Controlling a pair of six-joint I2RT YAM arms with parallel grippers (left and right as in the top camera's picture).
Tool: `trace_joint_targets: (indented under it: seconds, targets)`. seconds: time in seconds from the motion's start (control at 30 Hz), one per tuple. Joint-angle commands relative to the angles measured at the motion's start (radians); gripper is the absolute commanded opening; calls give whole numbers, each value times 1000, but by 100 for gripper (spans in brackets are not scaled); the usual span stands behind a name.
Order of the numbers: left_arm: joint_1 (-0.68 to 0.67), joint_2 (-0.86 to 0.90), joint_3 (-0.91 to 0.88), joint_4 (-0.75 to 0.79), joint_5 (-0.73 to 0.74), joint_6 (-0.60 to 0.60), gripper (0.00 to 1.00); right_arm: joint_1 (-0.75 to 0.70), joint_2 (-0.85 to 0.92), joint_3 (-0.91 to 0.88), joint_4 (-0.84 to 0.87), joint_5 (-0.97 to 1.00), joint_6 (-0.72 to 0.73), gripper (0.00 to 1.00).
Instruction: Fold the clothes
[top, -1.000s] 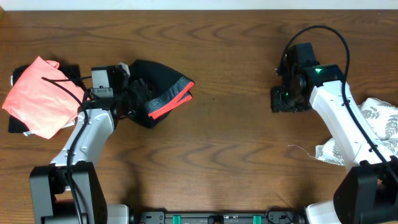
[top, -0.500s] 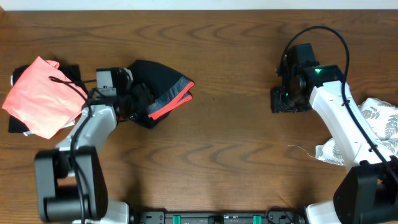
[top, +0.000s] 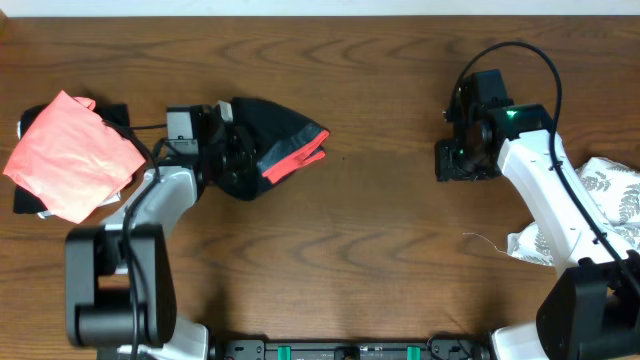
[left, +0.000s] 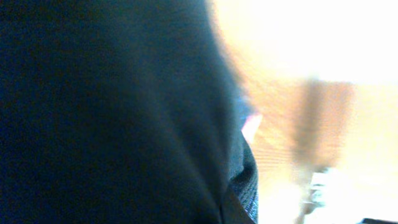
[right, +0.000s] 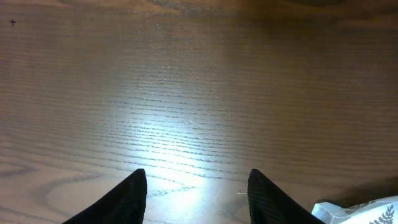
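1. Across the whole overhead view runs the wooden bench (top: 340, 270), with garments at its far left, left of centre and right edge.
2. At the far left lies the coral-pink cloth (top: 62, 158), spread flat, with bits of dark fabric showing from under its edges.
3. At the right edge sits the white leaf-print cloth (top: 612, 188), crumpled and partly covered by the right arm; a corner of it also shows at the bottom of the right wrist view.
4. Just right of the coral-pink cloth, the black leggings (top: 262, 122) are bunched into a heap. Their grey waistband (top: 292, 158) (edged coral-red) points toward the middle of the bench.
5. Pressed into the near-left side of that heap is the left gripper (top: 228, 160). Its wrist camera sees almost nothing but dark fabric right against the lens, and the fingers are clamped on the cloth.
6. Well apart from the leggings, over bare wood, hangs the right gripper (right: 198, 200). Its two dark fingertips stand wide apart and hold nothing.
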Motion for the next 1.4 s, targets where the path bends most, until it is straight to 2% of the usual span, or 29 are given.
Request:
trace_joint_targets:
  seconds: [0.0, 0.13, 0.47, 0.6, 0.77, 0.9, 1.37]
  targets:
    - [-12, -111, -2, 16, 105, -168, 6, 5, -8, -5, 5, -4, -15, 51]
    - [-51, -172, -2, 18, 93, -189, 6, 5, -8, -5, 10, -4, -15, 51]
    - [-122, -171, -2, 43, 76, -189, 6, 5, -8, -5, 6, -5, -15, 51]
    - [-145, -171, -2, 175, 133, -192, 6, 5, -8, -5, 6, -5, -15, 51]
    - [-145, -171, -2, 437, 169, -303, 6, 5, -8, -5, -2, -4, -16, 51]
    - [-122, -171, -2, 556, 168, -359, 6, 5, -8, -5, -2, -4, -20, 51]
    - [16, -171, 4, 582, 175, -369, 6, 5, -8, -5, -1, -4, -23, 51]
